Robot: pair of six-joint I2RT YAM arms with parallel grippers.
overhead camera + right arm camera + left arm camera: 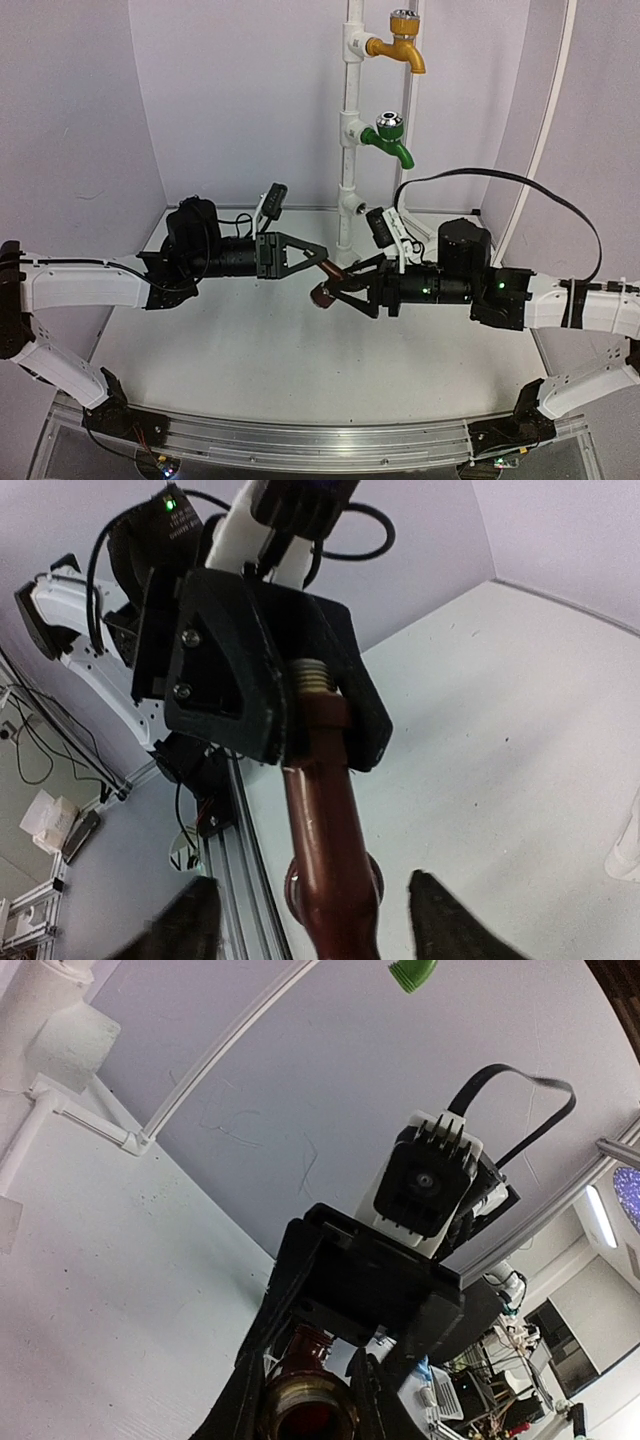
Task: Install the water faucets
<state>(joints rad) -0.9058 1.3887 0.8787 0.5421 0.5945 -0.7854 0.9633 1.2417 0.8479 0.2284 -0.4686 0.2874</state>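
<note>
Centre frame: left gripper [322, 262] is clenching the dark brown faucet [325, 820] by its threaded end; right gripper [345, 284] is standing released around it. Risk: faucet pivoting or dropping from this short hold.

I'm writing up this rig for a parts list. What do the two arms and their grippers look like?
The left arm and right arm have white links and black joints. The left gripper and right gripper are black with two tapering fingers, each topped by a white-mounted camera. A black cable loops over the right arm, where small green lights glow.
</note>
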